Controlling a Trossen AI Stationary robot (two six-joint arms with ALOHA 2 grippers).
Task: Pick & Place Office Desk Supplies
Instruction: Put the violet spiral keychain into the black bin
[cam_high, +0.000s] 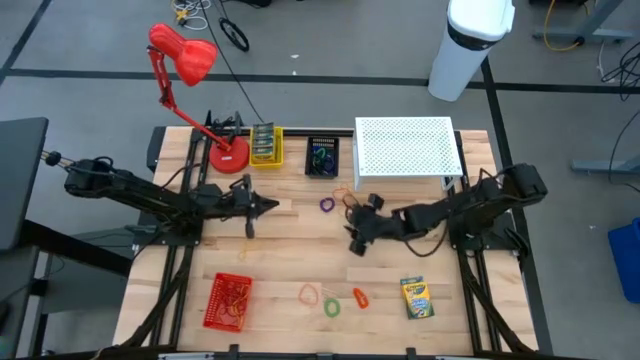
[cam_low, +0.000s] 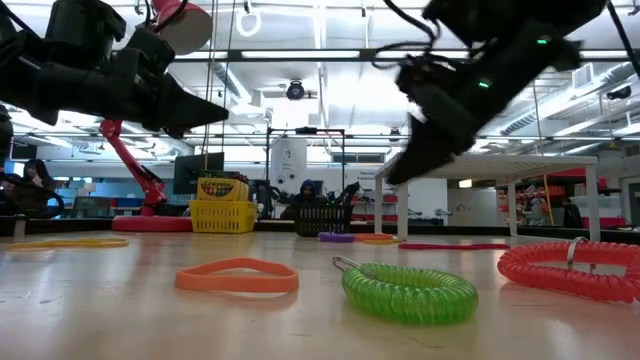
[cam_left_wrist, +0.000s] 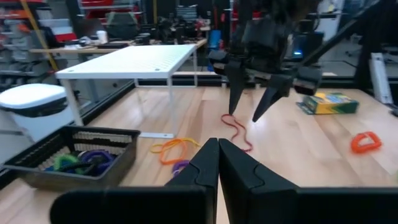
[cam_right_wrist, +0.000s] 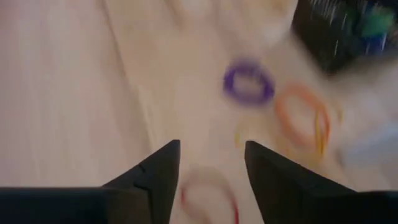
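A: Right gripper (cam_right_wrist: 208, 171) status?

B: Jaws spread, nothing between them. It hangs above the table (cam_high: 290, 255), mid-board, pointing toward the left arm. A thin red rubber band (cam_left_wrist: 239, 132) lies on the wood right under its fingertips, not touching them. Just ahead of it sit the purple loop (cam_right_wrist: 249, 82) and an orange loop (cam_right_wrist: 303, 118), then the black basket (cam_high: 322, 157) further out.

A: Left one?

B: Left gripper (cam_left_wrist: 217, 163) is pinched fully closed, empty, also clear of the surface. It faces the right gripper across the centre of the table; the purple loop lies between the two.

A: Other supplies?

B: A crayon box (cam_high: 416, 297) lies flat on the table, off to the right gripper's side, near the front edge. Green coil loop (cam_low: 410, 291), flat orange loop (cam_low: 238, 276) and a red coil (cam_low: 572, 268) sit in a row along that front area, apart from each other. Red tray (cam_high: 227, 301) is at the front, nearer the left arm. Yellow basket with crayon boxes (cam_high: 265, 146) stands at the back beside the red lamp (cam_high: 190, 70). White perforated riser (cam_high: 405, 147) is behind the right gripper.
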